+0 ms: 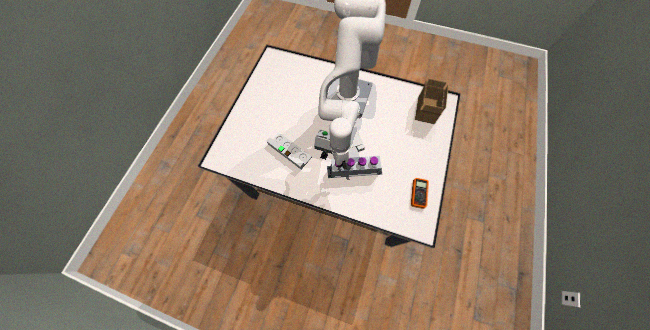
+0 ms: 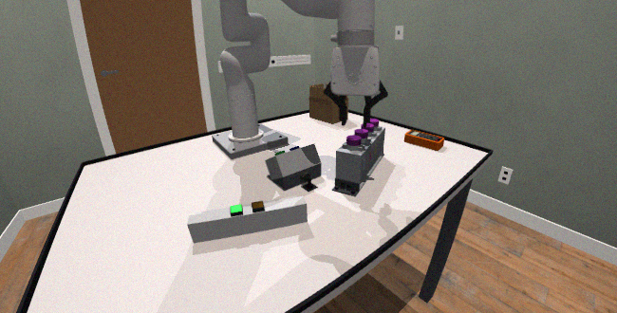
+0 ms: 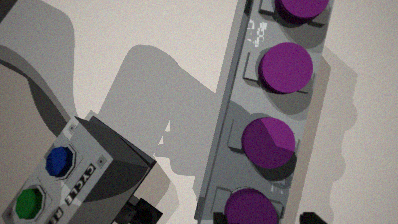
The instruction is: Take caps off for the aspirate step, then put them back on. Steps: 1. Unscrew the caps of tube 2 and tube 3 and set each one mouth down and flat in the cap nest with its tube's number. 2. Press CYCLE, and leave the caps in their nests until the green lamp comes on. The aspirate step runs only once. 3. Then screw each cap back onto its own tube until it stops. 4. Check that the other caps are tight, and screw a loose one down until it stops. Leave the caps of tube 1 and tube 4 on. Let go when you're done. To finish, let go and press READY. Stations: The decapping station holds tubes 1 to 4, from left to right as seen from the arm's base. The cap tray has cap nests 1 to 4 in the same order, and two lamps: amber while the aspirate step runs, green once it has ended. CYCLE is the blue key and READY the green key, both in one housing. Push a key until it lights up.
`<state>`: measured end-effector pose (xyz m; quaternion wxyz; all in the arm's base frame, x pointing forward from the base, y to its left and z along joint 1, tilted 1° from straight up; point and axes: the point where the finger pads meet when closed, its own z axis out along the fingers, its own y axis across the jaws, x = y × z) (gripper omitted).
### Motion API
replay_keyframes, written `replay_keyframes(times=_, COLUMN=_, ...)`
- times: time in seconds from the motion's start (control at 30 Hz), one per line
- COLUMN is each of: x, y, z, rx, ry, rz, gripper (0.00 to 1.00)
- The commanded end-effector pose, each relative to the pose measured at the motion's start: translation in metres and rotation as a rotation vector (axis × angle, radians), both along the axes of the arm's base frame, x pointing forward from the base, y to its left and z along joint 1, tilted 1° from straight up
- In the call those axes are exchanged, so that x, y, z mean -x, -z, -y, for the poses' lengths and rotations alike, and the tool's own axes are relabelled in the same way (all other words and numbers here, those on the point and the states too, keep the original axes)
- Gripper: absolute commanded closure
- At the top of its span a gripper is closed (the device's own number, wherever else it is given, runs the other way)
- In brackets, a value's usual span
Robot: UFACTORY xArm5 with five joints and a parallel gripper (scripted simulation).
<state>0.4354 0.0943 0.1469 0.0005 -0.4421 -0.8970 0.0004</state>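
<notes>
Grey-green walls and a brown door [image 2: 138,51] frame a plank floor on which a white, black-edged desk [image 2: 119,260] stands. On the desk the white jointed arm [image 2: 242,84] rises from its grey base plate [image 2: 219,145] and reaches over the grey block-shaped decapping station [image 2: 358,157], which carries four round purple caps [image 3: 285,67] in a row, all seated on their tubes. The black-fingered tool [image 2: 355,113] hangs above the row, clear of the caps, its fingers standing partly apart with nothing between them; in the wrist view the dark fingertips flank the lowest cap in the frame. Just beside the station sits the grey wedge-shaped key housing [image 3: 82,172] with a blue eight-sided CYCLE key [image 3: 60,161] and a green eight-sided READY key [image 3: 28,202], neither visibly lit. Nearer the desk's front edge lies the long grey cap tray [image 2: 247,224], its nests bare in the top view, with a bright green lamp [image 2: 235,210] and a dull amber lamp [image 2: 257,206]. Well apart from these stand a brown cardboard box [image 1: 431,101] and an orange handheld meter [image 1: 419,192].
</notes>
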Motion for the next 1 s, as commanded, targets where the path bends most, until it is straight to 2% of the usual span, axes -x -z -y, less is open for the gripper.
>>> replay_keyframes(times=0.0, x=-0.002, y=0.011, z=0.000, rx=0.008, ry=0.000, rz=0.006, gripper=0.54)
replay_keyframes(times=0.3, x=-0.002, y=0.032, z=0.000, rx=0.008, ry=0.000, rz=0.006, gripper=0.54)
replay_keyframes(times=0.97, x=-0.002, y=0.036, z=0.001, rx=0.008, ry=0.000, rz=0.006, gripper=0.54)
